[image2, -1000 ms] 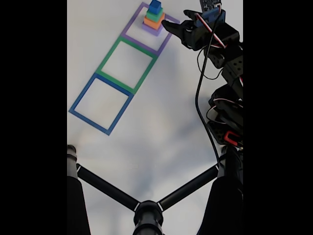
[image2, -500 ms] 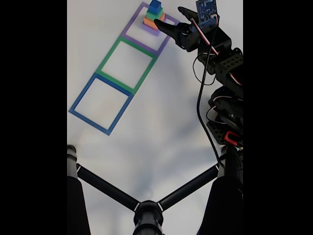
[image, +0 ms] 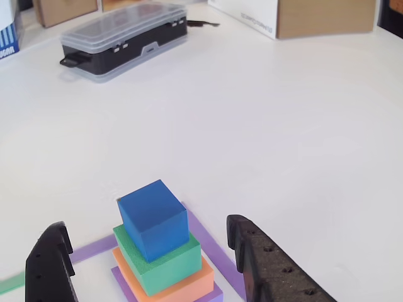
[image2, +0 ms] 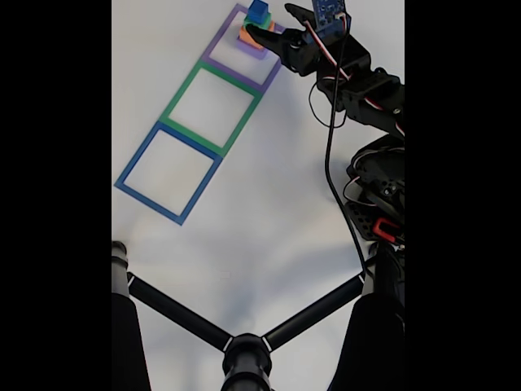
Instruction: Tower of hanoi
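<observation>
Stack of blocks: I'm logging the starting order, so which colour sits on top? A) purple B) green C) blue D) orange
C: the blue block crowns the stack, above the green block, the orange block and the purple block, with the open gripper around it.

Matt blocks, grainy black plastic, smooth white table

The blue cube (image: 153, 218) looks matt and foam-like; flanking it, the black gripper (image: 148, 264) fingers (image: 277, 270) show rough, pitted plastic; behind it a glossy clear-lidded plastic case (image: 123, 39) lies on the smooth white table (image: 283, 126).
</observation>
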{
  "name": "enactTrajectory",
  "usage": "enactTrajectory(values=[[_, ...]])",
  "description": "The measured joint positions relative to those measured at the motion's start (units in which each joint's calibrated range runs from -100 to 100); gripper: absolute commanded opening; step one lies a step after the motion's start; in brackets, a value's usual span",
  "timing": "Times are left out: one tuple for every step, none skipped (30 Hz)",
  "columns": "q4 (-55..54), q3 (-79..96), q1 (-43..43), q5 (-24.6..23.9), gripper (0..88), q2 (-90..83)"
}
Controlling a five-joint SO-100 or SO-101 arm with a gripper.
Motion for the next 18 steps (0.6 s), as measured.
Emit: enactTrajectory(values=[[-0.87, -0.60, 0.00, 0.00, 28.1, 1.43], [-1.58, -1.29, 0.10, 0.00, 28.1, 2.52], [-2.22, -1.98, 0.19, 0.00, 28.1, 3.69], [-2.69, -2.92, 0.19, 0.00, 28.1, 4.79], [-3.09, -3.61, 0.19, 0.00, 28.1, 5.88], [-3.40, -4.30, 0.19, 0.00, 28.1, 6.88], [-3.80, -4.90, 0.19, 0.00, 28.1, 7.81], [-4.12, -5.42, 0.29, 0.00, 28.1, 8.82], [-4.67, -5.68, 0.39, 0.00, 28.1, 9.66], [-5.38, -5.94, 0.39, 0.00, 28.1, 10.66], [-6.17, -6.02, 0.39, 0.00, 28.1, 11.42], [-6.81, -6.02, 0.39, 0.00, 28.1, 12.09], [-7.28, -6.11, 0.39, 0.00, 28.1, 12.85], [-7.52, -6.45, 0.39, 0.00, 28.0, 13.35], [-7.68, -6.71, 0.39, 0.00, 28.0, 13.94], [-7.91, -7.05, 0.29, 0.00, 27.9, 14.36], [-8.07, -7.23, 0.29, 0.00, 27.8, 14.69], [-8.23, -7.40, 0.19, 0.00, 27.8, 15.03]])
